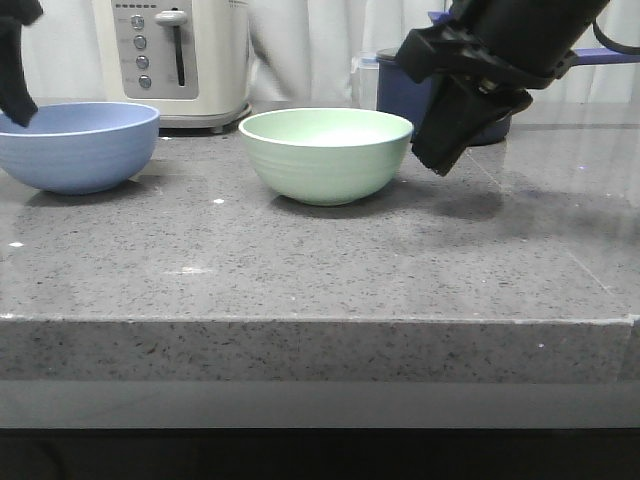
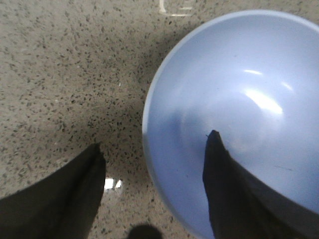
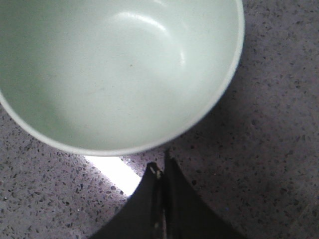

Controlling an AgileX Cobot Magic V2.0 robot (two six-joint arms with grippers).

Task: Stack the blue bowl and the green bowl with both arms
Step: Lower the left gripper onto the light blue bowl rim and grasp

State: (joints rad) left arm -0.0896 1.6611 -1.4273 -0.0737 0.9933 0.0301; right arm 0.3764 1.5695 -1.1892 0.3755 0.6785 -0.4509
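The blue bowl (image 1: 78, 145) stands upright at the left of the counter. The green bowl (image 1: 326, 153) stands upright near the middle. My left gripper (image 1: 18, 105) hangs over the blue bowl's left rim. In the left wrist view my left gripper (image 2: 154, 144) is open, one finger (image 2: 224, 189) over the blue bowl's (image 2: 249, 99) inside and the other outside the rim. My right gripper (image 1: 437, 160) hangs just right of the green bowl. In the right wrist view my right gripper (image 3: 160, 167) is shut and empty, beside the green bowl's (image 3: 114, 64) rim.
A cream toaster (image 1: 175, 60) stands at the back behind the bowls. A dark navy pot (image 1: 440, 100) stands at the back right, partly hidden by the right arm. The grey speckled counter (image 1: 320, 270) ends in a front edge near the camera.
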